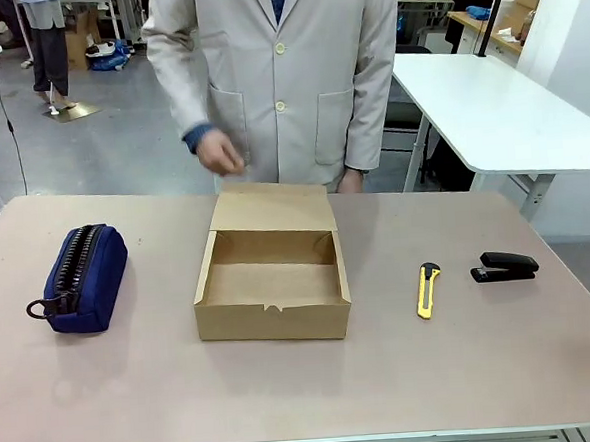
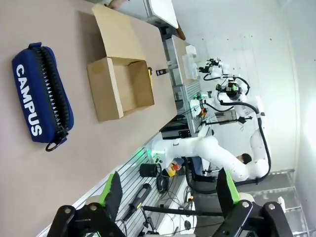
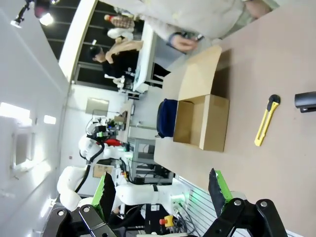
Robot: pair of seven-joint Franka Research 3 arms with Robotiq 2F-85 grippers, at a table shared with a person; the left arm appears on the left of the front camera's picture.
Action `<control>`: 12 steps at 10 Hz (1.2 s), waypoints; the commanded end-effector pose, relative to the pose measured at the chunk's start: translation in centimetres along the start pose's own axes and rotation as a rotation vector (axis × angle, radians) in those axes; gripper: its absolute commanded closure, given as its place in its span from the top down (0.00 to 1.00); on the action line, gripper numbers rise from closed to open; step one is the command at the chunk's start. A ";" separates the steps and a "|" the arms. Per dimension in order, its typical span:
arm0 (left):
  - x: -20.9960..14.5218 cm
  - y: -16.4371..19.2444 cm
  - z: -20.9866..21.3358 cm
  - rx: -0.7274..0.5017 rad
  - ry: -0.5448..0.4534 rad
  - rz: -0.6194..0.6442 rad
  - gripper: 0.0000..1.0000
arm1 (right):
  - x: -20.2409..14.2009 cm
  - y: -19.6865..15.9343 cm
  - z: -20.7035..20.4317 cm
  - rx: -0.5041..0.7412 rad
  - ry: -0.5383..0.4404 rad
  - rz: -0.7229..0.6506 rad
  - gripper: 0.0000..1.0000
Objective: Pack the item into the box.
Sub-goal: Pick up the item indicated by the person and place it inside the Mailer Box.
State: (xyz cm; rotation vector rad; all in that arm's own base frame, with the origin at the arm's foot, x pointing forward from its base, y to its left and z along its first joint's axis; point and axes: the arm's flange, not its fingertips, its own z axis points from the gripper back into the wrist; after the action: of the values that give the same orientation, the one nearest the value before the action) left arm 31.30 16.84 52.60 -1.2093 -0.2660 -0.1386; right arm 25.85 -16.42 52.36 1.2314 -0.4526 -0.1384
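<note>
Two wide-open claws, nothing in either: the left gripper [image 2: 169, 180] hangs well apart from the navy pouch [image 1: 78, 277], which lies at the table's [image 1: 484, 370] left end; open box [image 1: 272, 283] sits mid-table, with the right gripper [image 3: 161, 177] well back from it.

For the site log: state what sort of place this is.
Probably a robotics lab or workshop: a person in a pale work coat, white worktables behind, and a red stop button among cables under the table edge.
</note>
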 end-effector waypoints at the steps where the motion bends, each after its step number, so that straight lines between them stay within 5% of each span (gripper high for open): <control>1: -0.4 0.4 0.5 0.002 0.009 -0.026 1.00 | 0.2 -0.3 0.3 0.018 -0.020 0.027 1.00; 11: -0.3 0.4 0.3 0.006 -0.002 -0.001 1.00 | 0.2 -0.3 0.3 0.018 -0.020 0.027 1.00; 12: 0.1 0.1 -2.7 0.166 0.065 0.005 1.00 | 0.2 -0.3 0.3 0.018 -0.020 0.027 1.00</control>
State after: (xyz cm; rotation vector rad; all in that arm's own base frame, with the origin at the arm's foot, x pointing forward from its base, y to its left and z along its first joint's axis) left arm 31.55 16.64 51.92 -1.1538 -0.2491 -0.1405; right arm 25.69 -16.87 52.07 1.2323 -0.4653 -0.1470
